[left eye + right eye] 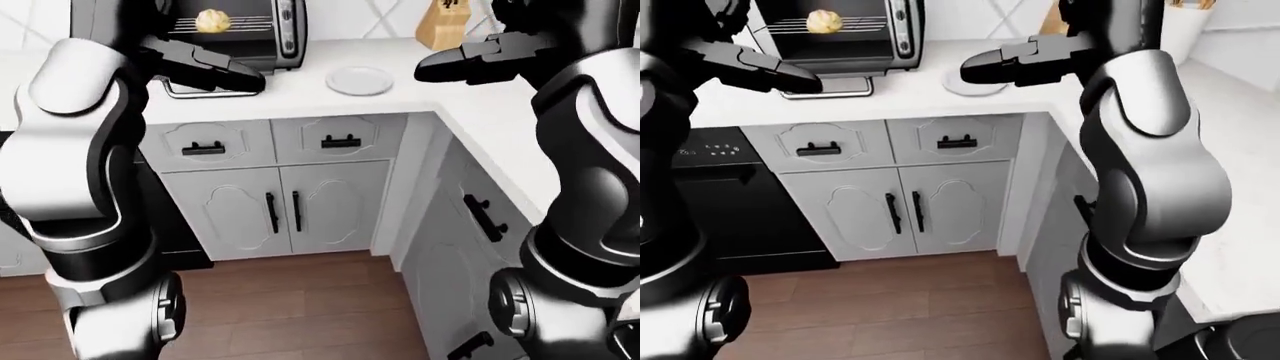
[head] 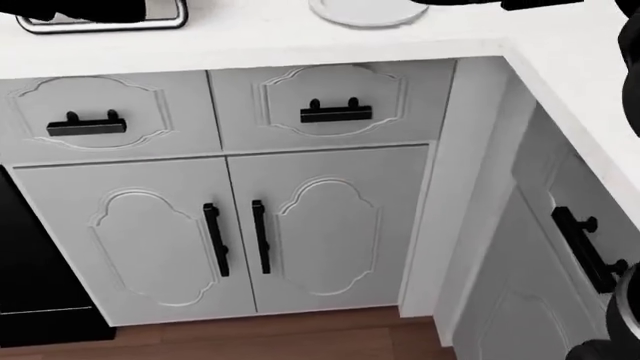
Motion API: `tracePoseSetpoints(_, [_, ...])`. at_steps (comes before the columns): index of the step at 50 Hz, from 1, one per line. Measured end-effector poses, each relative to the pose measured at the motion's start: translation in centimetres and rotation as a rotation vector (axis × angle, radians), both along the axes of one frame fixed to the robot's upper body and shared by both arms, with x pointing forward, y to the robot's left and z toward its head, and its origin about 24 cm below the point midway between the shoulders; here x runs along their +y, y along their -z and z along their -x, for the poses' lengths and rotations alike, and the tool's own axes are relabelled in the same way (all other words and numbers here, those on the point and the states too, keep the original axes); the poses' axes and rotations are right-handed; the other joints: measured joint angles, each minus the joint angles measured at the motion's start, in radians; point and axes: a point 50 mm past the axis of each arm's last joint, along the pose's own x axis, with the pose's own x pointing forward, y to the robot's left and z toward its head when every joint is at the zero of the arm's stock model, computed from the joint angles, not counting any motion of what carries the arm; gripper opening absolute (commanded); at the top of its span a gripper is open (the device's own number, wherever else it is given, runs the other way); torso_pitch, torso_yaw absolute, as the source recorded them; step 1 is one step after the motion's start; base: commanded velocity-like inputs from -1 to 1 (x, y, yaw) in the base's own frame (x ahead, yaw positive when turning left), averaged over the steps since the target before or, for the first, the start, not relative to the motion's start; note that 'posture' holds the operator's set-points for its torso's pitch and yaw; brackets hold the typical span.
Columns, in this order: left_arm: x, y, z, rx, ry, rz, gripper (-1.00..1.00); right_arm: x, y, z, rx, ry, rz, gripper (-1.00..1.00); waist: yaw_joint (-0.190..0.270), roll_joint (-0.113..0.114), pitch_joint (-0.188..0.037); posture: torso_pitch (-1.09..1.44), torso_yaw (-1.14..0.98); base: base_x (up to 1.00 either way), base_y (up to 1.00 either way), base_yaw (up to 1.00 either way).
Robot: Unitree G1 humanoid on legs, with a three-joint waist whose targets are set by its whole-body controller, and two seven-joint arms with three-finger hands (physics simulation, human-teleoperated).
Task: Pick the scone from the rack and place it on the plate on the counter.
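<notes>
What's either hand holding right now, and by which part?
Nothing. The left hand and right hand are raised over the counter, fingers extended and empty. The scone sits on the rack in the toaster oven; the plate is bare.

white corner counter [image 1: 300, 94] over grey cabinets [image 2: 300, 225] with black handles, dark wood floor [image 1: 300, 300].
</notes>
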Motion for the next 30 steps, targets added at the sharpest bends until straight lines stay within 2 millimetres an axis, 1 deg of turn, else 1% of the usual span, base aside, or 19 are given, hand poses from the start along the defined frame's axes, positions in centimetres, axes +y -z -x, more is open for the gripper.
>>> tracePoseSetpoints(2, [0.2,-0.1,0.0,-0.004,-0.008,0.005,1.0,0.3,0.1,-0.1,0.007,-0.008,0.003,1.0,0.005,0.015,0.004,0.0,0.0,0.13,0.0,0.0])
tracePoseSetpoints(5, [0.7,-0.7,0.4,-0.031,-0.029,0.008,1.0,0.6,-0.4,0.1,-0.007,-0.025,0.011,1.0,0.003,0.05,0.015,0.0,0.0,0.12,0.0,0.0])
tracePoseSetpoints(7, [1.0,-1.2,0.7,-0.048,-0.042,0.009,1.0,0.7,-0.7,0.2,-0.02,-0.028,0.011,1.0,-0.001,0.085,0.008,0.0,0.0,0.13,0.0,0.0])
tracePoseSetpoints(8, [1.2,-1.4,0.9,-0.056,-0.052,0.01,1.0,0.8,-0.7,0.3,-0.026,-0.03,0.011,1.0,0.001,0.095,0.001,0.0,0.0,0.13,0.0,0.0])
tracePoseSetpoints(9, [1.5,-1.4,1.1,-0.061,-0.063,0.012,1.0,0.9,-0.5,0.3,-0.022,-0.037,0.013,1.0,0.007,0.083,0.004,0.0,0.0,0.12,0.0,0.0])
tracePoseSetpoints(11, [2.0,-1.2,1.1,-0.05,-0.086,0.02,1.0,1.3,-0.1,0.1,-0.002,-0.055,0.024,1.0,0.011,0.084,0.006,0.0,0.0,0.12,0.0,0.0])
tracePoseSetpoints(12, [2.1,-1.1,1.2,-0.045,-0.094,0.02,1.0,1.4,0.0,0.0,0.005,-0.061,0.027,1.0,0.011,0.081,0.003,0.0,0.0,0.12,0.0,0.0])
tracePoseSetpoints(14, [2.1,-1.3,1.3,-0.045,-0.093,0.018,1.0,1.3,-0.1,0.0,0.004,-0.06,0.024,1.0,0.01,0.067,-0.002,0.0,0.0,0.13,0.0,0.0])
tracePoseSetpoints(18, [1.8,-1.7,1.6,-0.067,-0.082,0.011,1.0,0.9,-0.3,0.4,-0.026,-0.046,0.018,1.0,0.012,0.029,0.0,0.0,0.0,0.12,0.0,0.0])
tracePoseSetpoints(20, [1.8,-1.8,1.5,-0.067,-0.083,0.01,1.0,1.0,-0.4,0.4,-0.033,-0.046,0.02,1.0,0.018,0.001,0.0,0.0,0.0,0.15,0.0,0.0])
tracePoseSetpoints(21, [1.8,-1.8,1.5,-0.068,-0.083,0.011,1.0,0.9,-0.4,0.4,-0.033,-0.046,0.02,1.0,0.02,-0.018,-0.002,0.0,0.0,0.15,0.0,0.0])
tracePoseSetpoints(22, [1.7,-1.8,1.5,-0.069,-0.08,0.011,1.0,0.8,-0.4,0.5,-0.034,-0.042,0.02,1.0,0.019,-0.024,-0.005,0.0,0.0,0.15,0.0,0.0])
tracePoseSetpoints(23, [1.5,-1.6,1.3,-0.063,-0.072,0.007,1.0,0.6,-0.3,0.5,-0.032,-0.034,0.017,1.0,0.011,-0.01,0.003,0.0,0.0,0.15,0.0,0.0])
tracePoseSetpoints(24, [1.2,-1.5,1.2,-0.053,-0.062,0.0,1.0,0.4,-0.1,0.4,-0.023,-0.025,0.01,1.0,0.007,-0.007,0.008,0.0,0.0,0.16,0.0,0.0])
tracePoseSetpoints(25, [1.0,-1.3,1.0,-0.043,-0.05,-0.006,1.0,0.2,0.2,0.3,-0.011,-0.015,0.006,1.0,0.005,-0.01,0.01,0.0,0.0,0.16,0.02,0.0])
tracePoseSetpoints(27, [0.8,-1.3,0.9,-0.033,-0.039,-0.011,1.0,0.1,0.2,0.1,0.003,-0.007,0.005,1.0,0.004,-0.006,0.005,0.0,0.0,0.16,0.04,0.0])
tracePoseSetpoints(30, [1.1,-1.7,1.3,-0.053,-0.048,-0.009,1.0,0.3,-0.1,0.4,-0.017,-0.015,0.012,1.0,0.009,0.014,0.005,0.0,0.0,0.16,0.04,0.0])
